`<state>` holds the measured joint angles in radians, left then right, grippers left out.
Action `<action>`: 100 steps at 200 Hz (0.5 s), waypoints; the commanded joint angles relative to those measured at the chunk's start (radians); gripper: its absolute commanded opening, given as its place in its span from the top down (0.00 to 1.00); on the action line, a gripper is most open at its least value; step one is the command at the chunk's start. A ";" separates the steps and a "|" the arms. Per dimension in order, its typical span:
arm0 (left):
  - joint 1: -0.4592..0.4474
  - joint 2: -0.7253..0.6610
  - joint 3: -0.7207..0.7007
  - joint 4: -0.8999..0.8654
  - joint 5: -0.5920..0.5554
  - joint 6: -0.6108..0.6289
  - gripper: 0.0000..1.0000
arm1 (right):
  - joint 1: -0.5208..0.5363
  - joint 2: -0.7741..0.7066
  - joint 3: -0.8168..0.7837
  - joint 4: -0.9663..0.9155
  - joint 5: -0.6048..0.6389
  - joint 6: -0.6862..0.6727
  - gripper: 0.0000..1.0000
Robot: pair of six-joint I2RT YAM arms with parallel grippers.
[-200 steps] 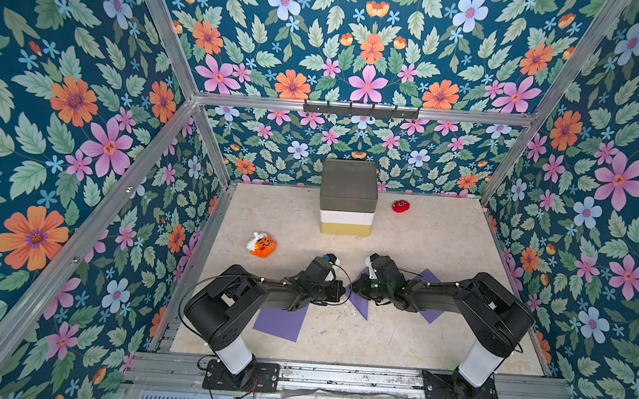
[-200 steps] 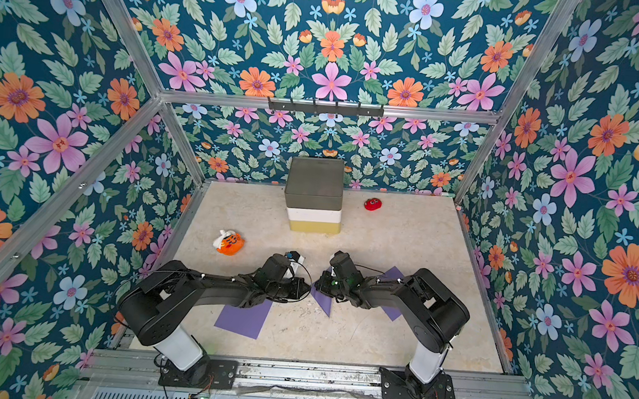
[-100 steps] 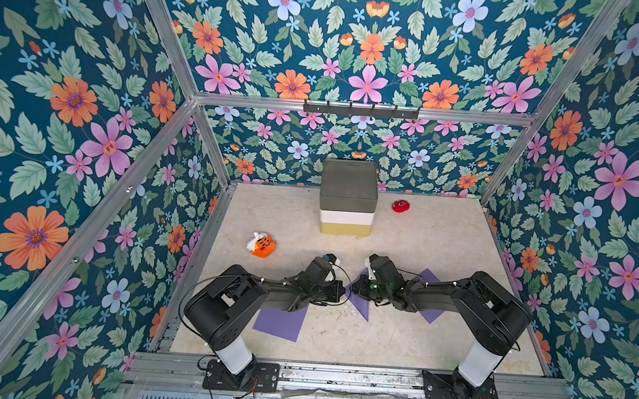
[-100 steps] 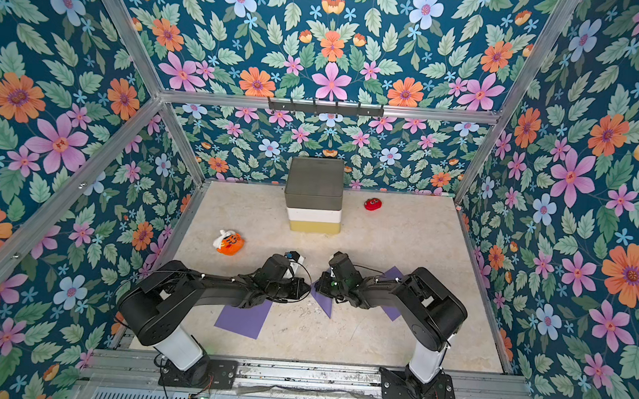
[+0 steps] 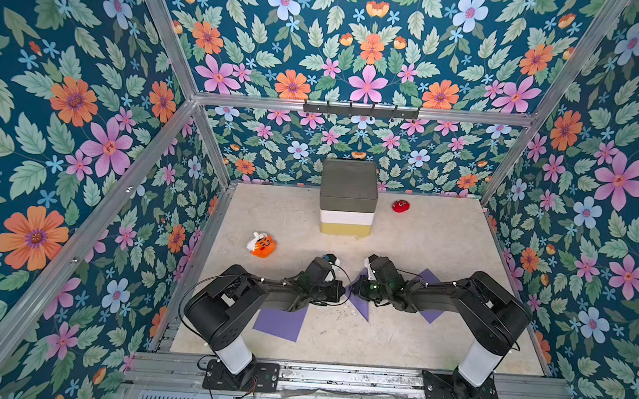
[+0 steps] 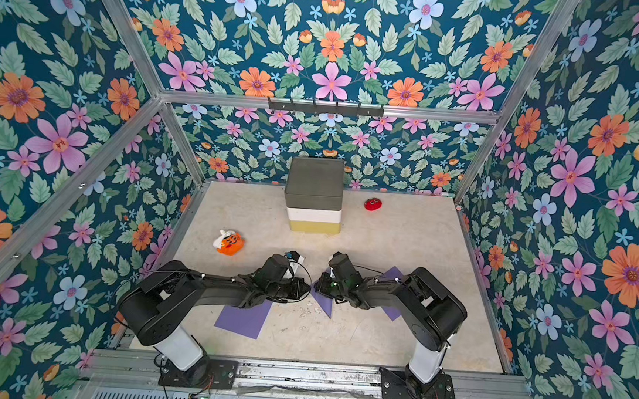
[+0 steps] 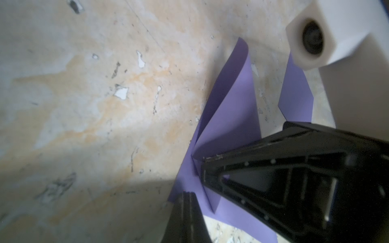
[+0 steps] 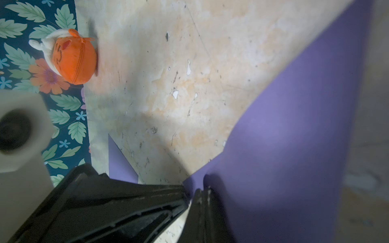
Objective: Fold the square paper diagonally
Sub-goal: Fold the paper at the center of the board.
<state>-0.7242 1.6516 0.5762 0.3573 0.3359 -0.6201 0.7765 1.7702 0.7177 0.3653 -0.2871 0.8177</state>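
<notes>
**Bimanual workcell seen from above, with wrist detail.** The landmark is the stacked block of grey, white and yellow layers (image 5: 349, 196), standing at the rear centre of the beige, scuffed tabletop (image 5: 442, 240).

(a) The purple square paper sheet (image 5: 360, 308) lies directly in front of the block, on the side towards the arm bases. It is partly folded. In the left wrist view one flap stands up from the flat lower layer, and the two layers meet in a rounded bend.

(b) The left hand (image 5: 343, 289) and the right hand (image 5: 352, 289) meet tip to tip in front of the block, over this sheet.

(c) The right hand has its fingers (image 8: 200, 195) pressed together and clamped on the sheet, which rises and curves away from them.

(d) The left hand also has its fingers (image 7: 186, 202) together. Its tip rests at the edge of the lower layer, and it appears to pin the paper rather than pinch it, though the close view is too blurred to be sure.

(e) A second flat purple sheet (image 5: 280, 323) lies in front of the block and to its left, partly under the left arm. A third purple sheet (image 5: 428, 279) lies in front and to its right, under the right arm.

(f) An orange plush toy with a white tuft (image 5: 262, 245) sits in front of the block and to its left. A small red plush toy (image 5: 401, 205) sits just to the block's right.
</notes>
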 commanded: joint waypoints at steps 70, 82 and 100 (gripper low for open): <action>0.002 0.005 -0.010 -0.189 -0.073 0.009 1.00 | 0.003 0.023 -0.007 -0.016 0.012 -0.005 1.00; 0.000 0.003 -0.010 -0.193 -0.080 0.010 1.00 | 0.003 0.026 -0.011 -0.020 0.015 -0.006 1.00; 0.002 0.000 -0.009 -0.202 -0.090 0.010 1.00 | 0.004 0.027 -0.016 -0.027 0.031 -0.006 1.00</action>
<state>-0.7246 1.6447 0.5758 0.3489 0.3267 -0.6197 0.7780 1.7859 0.7128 0.3988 -0.2871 0.8173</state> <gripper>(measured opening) 0.074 0.064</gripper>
